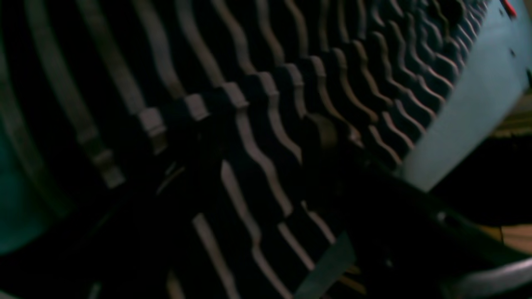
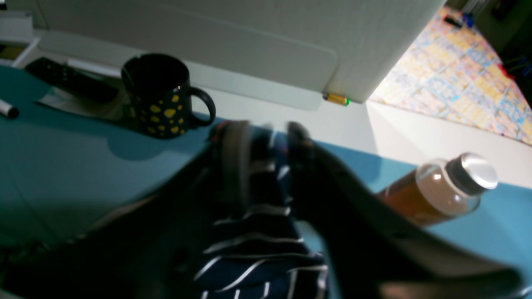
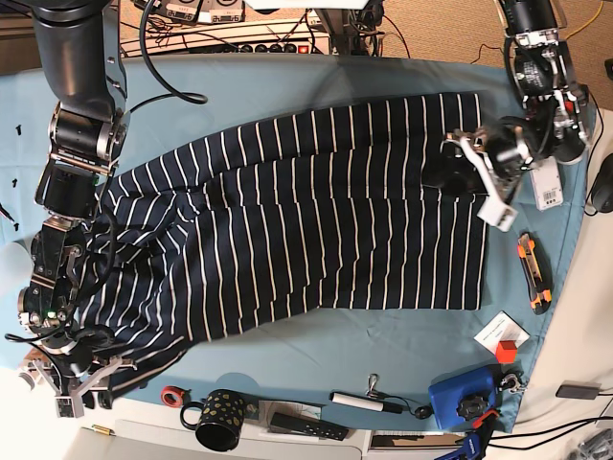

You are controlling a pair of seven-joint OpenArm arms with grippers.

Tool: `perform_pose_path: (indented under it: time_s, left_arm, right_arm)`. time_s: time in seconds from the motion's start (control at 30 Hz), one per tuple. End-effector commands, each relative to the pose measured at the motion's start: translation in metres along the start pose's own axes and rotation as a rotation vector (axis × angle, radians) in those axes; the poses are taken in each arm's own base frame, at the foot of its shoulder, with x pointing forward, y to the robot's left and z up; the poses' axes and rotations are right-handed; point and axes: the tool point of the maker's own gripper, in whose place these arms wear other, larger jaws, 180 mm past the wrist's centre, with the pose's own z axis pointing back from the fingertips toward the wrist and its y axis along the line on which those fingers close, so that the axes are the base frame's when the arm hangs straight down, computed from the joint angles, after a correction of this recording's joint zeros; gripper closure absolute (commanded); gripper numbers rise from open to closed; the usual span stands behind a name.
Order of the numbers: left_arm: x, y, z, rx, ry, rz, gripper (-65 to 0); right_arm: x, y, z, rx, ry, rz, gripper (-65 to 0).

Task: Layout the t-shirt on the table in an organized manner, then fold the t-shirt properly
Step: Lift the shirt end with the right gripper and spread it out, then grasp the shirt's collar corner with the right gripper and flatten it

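Note:
The navy, white-striped t-shirt (image 3: pixel 306 211) lies spread across the teal table (image 3: pixel 383 335), its left part bunched and hanging toward the front-left corner. My left gripper (image 3: pixel 455 163) is above the shirt's right edge, jaws spread; the left wrist view shows only dim rippled stripes of the t-shirt (image 1: pixel 266 104). My right gripper (image 3: pixel 77 393) is at the front-left corner. In the right wrist view the right gripper (image 2: pixel 266 160) is blurred, its fingers (image 2: pixel 235 166) stand apart, and a fold of the t-shirt (image 2: pixel 257 245) lies loose between them above the table (image 2: pixel 62 166).
A black mug with yellow spots (image 2: pixel 160 97) and a remote (image 2: pixel 62 77) stand along the front edge. An amber-filled bottle (image 2: pixel 436 191) lies beside the right gripper. A box cutter (image 3: pixel 532 273), blue object (image 3: pixel 465 398), marker (image 3: pixel 364 401) and red tape roll (image 3: pixel 170 395) surround the shirt.

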Motion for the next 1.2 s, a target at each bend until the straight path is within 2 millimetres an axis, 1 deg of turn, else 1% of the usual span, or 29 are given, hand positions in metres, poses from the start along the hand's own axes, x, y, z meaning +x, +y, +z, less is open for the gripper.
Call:
perform_pose_path:
  time_s: [0.0, 0.1, 0.2, 0.3, 0.4, 0.5, 0.57, 0.63, 0.67, 0.77, 0.83, 0.9, 1.0, 1.1, 1.17]
  left_arm:
    - [0.015, -0.005, 0.002, -0.021, -0.044, -0.031, -30.9]
    - [0.013, -0.014, -0.004, -0.047, -0.032, -0.042, -30.9]
    - [0.011, -0.016, -0.006, -0.054, -0.026, -0.045, -30.9]
    - [0.009, -0.015, -0.006, -0.050, -0.009, -0.042, -30.9]
    - [0.003, -0.013, -0.004, -0.036, 0.029, -0.028, -30.0]
    - [0.006, -0.007, 0.006, -0.005, 0.028, -0.038, -25.1]
    - [0.015, 0.000, 0.016, 0.030, -0.003, -0.045, -24.1]
    - [0.023, 0.008, 0.030, 0.074, -0.042, -0.048, -24.1]
    - [0.026, 0.013, 0.037, 0.098, -0.059, -0.046, -24.1]
    - [0.028, 0.027, 0.057, 0.152, -0.108, -0.014, -24.1]
    - [0.027, 0.032, 0.069, 0.164, -0.144, 0.018, -24.1]
    - [0.026, 0.035, 0.077, 0.173, -0.166, 0.033, -24.1]
    - [0.024, 0.036, 0.083, 0.174, -0.181, 0.039, -24.1]
    - [0.023, 0.036, 0.083, 0.171, -0.179, 0.042, -24.1]
    - [0.024, 0.034, 0.083, 0.165, -0.184, 0.042, -24.1]
  right_arm:
    - [0.034, -0.013, 0.003, -0.026, -0.091, 0.000, -23.4]
    - [0.039, -0.016, 0.004, -0.034, -0.123, 0.000, -24.1]
    - [0.045, -0.019, 0.005, -0.040, -0.141, -0.001, -24.1]
    - [0.040, -0.022, 0.006, -0.044, -0.099, 0.001, -24.1]
    - [0.039, -0.028, 0.016, -0.031, -0.062, -0.020, -24.1]
    - [0.041, -0.043, 0.035, -0.009, -0.043, -0.014, -24.1]
    - [0.040, -0.062, 0.051, -0.025, -0.028, -0.020, -24.1]
    - [0.030, -0.087, 0.068, -0.048, -0.003, -0.064, -24.1]
    - [0.023, -0.099, 0.077, -0.055, 0.012, -0.094, -24.1]
    - [-0.008, -0.131, 0.107, -0.077, 0.072, -0.168, -24.1]
    - [-0.031, -0.147, 0.128, -0.093, 0.108, -0.213, -24.1]
    - [-0.055, -0.158, 0.147, -0.106, 0.159, -0.263, -24.0]
    - [-0.099, -0.162, 0.169, -0.127, 0.267, -0.302, -24.1]
    - [-0.145, -0.154, 0.185, -0.126, 0.378, -0.312, -24.1]
    - [-0.174, -0.147, 0.192, -0.115, 0.440, -0.333, -24.1]
